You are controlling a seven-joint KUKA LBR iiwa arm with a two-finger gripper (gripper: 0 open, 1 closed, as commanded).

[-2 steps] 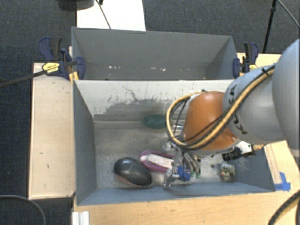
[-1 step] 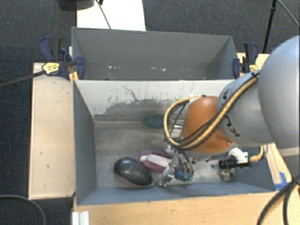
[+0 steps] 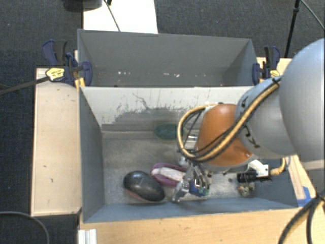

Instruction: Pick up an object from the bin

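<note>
Gripper low over floor of grey metal bin, close to front wall. How far claw is open, or whether it has hold of anything: cannot tell.

Dark grey smooth oval lump near front wall, toward view's left of gripper.

Purple-and-white elongated plastic piece just behind lump, its end just beside gripper; nearest thing to it.

Small black-and-white item toward view's right.

Orange rounded wrist cover above gripper, cables looped round it.

Dull teal rounded object at foot of far wall, well apart.
</note>
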